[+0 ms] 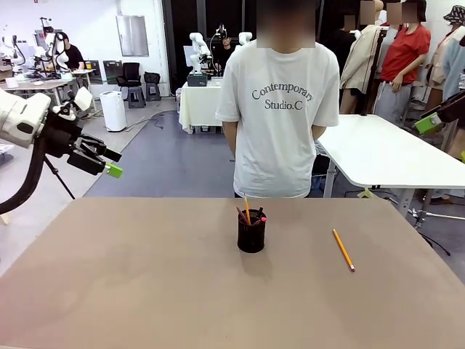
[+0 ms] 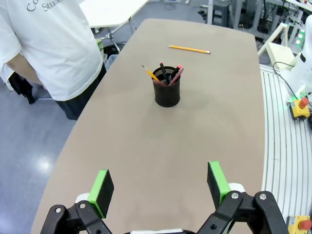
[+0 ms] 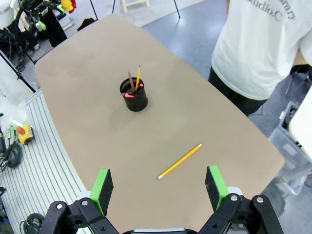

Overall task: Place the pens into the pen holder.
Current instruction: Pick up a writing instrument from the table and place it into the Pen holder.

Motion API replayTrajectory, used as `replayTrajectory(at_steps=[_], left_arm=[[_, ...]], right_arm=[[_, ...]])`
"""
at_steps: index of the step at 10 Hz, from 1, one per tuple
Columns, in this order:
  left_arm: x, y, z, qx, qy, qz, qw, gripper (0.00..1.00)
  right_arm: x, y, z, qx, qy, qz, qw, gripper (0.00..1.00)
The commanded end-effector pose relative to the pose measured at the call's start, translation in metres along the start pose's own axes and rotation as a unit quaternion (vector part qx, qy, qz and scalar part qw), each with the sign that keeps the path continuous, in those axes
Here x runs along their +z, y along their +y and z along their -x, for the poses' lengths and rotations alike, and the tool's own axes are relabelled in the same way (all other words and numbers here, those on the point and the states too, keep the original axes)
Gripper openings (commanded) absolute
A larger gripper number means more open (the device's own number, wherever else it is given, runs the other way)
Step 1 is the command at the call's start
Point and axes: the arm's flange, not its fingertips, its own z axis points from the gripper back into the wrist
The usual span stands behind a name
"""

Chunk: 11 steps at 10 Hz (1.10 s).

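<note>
The black mesh pen holder (image 1: 251, 236) stands upright in the middle of the brown table (image 1: 131, 291). At least four pens lean in it, among them a yellow-orange one (image 1: 247, 210), a reddish-brown one (image 1: 240, 214) and a black one with a pink tip (image 1: 261, 217). A yellow pencil (image 1: 343, 249) lies flat to the holder's right, also seen as the pencil (image 3: 179, 161) just beyond my right gripper (image 3: 158, 184), which hangs open and empty high over the table. My left gripper (image 1: 112, 163) hovers open and empty off the table's left side. The holder (image 2: 166, 90) sits well ahead of the left gripper (image 2: 161, 185).
A person in a white T-shirt (image 1: 280, 116) stands at the table's far edge, right behind the holder. A white table (image 1: 385, 153) stands beyond at the right. Bare tabletop surrounds the holder on the near side.
</note>
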Motion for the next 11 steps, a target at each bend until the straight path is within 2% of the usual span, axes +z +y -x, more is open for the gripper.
replayTrajectory(at_steps=[1,11], left_arm=[[0.0022,0.0008,0.0004,0.001,-0.001,-0.002,1.000,1.00],[0.0022,0.0008,0.0004,0.001,-0.001,-0.002,1.000,1.00]], right_arm=[[0.0007,0.0005,-0.0009,0.002,-0.001,-0.001,1.000,1.00],[0.0000,0.0000,0.0000,0.000,0.000,0.000,1.000,1.00]])
